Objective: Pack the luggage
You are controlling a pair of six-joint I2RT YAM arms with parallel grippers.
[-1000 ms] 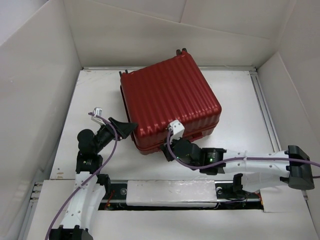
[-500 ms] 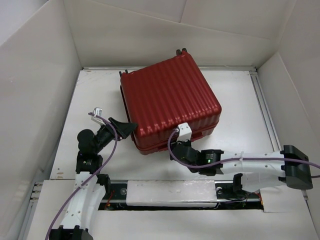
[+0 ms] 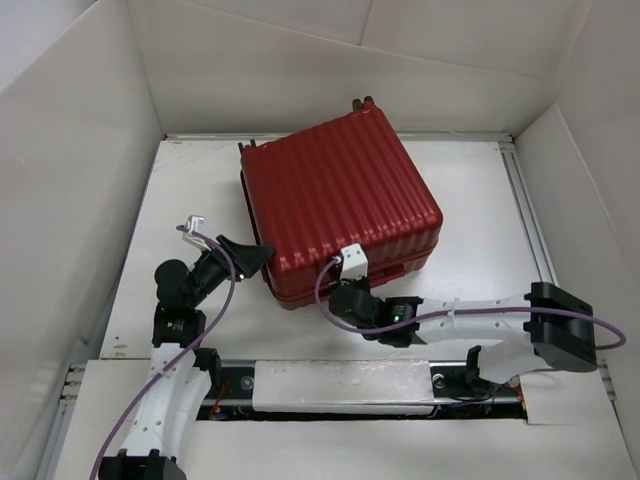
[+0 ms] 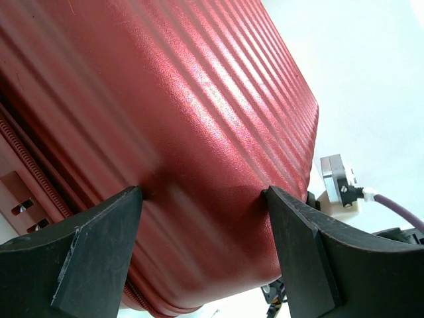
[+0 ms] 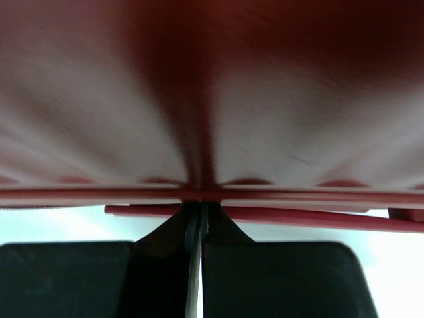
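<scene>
The luggage [image 3: 340,205] is a dark-red ribbed hard-shell suitcase, lying closed and flat on the white table [image 3: 190,200]. My left gripper [image 3: 262,255] is open, and both fingertips touch the shell's near-left corner [image 4: 199,119]. In the left wrist view the gripper [image 4: 202,192] spans that rounded corner. My right gripper [image 3: 345,284] sits at the luggage's near edge. In the right wrist view it [image 5: 199,207] is shut, and its tips pinch a small red piece at the zipper seam [image 5: 298,197]. The lining is hidden.
White walls [image 3: 80,150] enclose the table on the left, back and right. A metal rail [image 3: 528,220] runs along the table's right side. The arms' base rail [image 3: 340,385] lies at the near edge. Small dark wheels [image 3: 362,103] stick out at the luggage's far corner.
My right gripper slid right along the luggage's near edge, then back left, and the arm stretched further left. The left gripper and the luggage have not moved.
</scene>
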